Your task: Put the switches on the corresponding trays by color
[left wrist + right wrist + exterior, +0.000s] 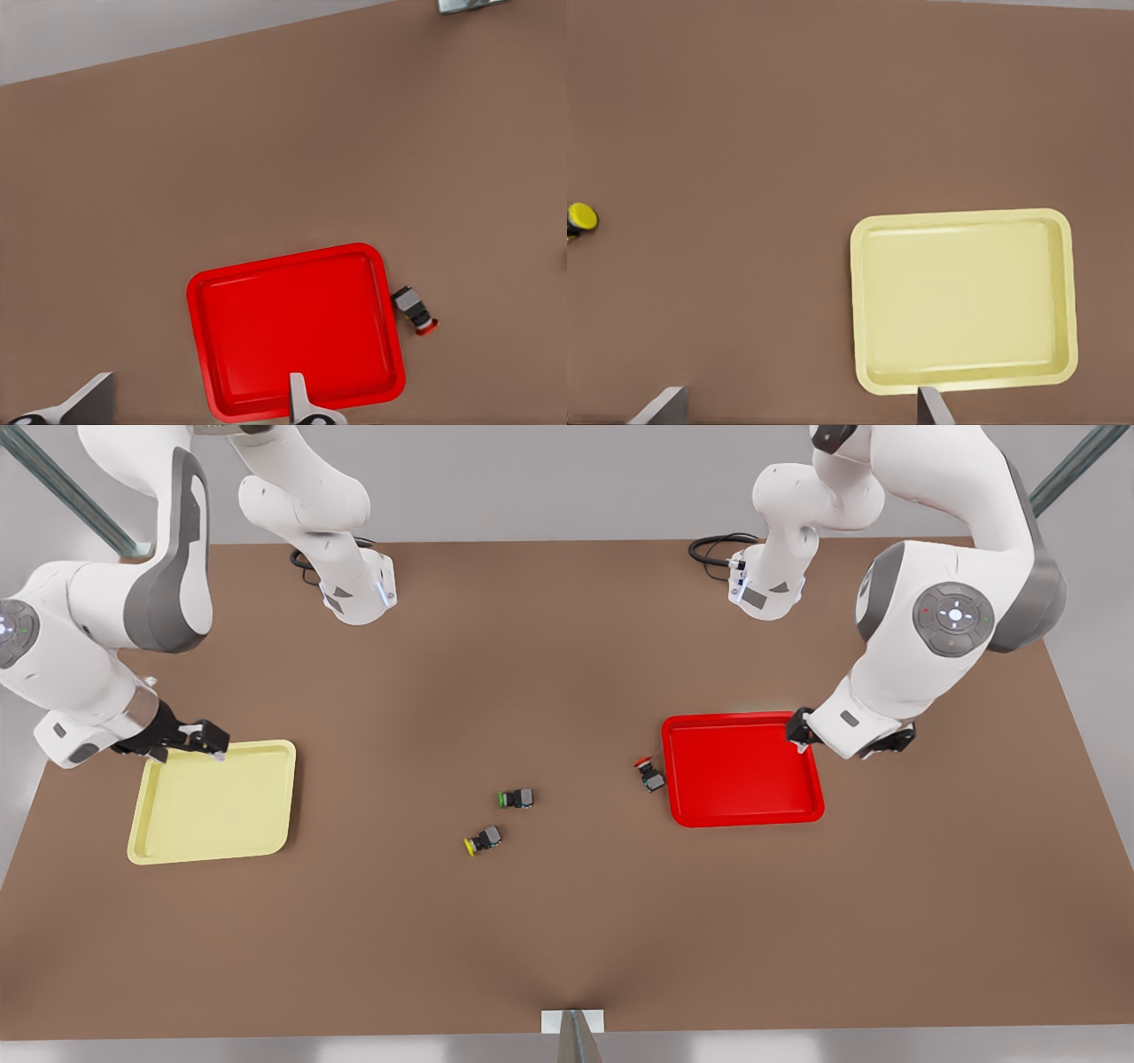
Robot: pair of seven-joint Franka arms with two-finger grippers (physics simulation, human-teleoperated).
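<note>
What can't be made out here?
Yellow-capped switch: right wrist view, edge cuts off its body.
Left gripper, over the red tray's rim: front view, its wrist hides the jaws.
Right gripper, over the yellow tray's rim: right wrist view, edge cuts off the jaws' bases.
Green-capped switch: front view, too small for markings.

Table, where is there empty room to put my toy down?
Both trays are bare inside: the yellow tray, under the right claw, and the red tray, under the left claw. The table is crowded mid-way by the green-capped switch, yellow-capped switch, red-capped switch.
</note>
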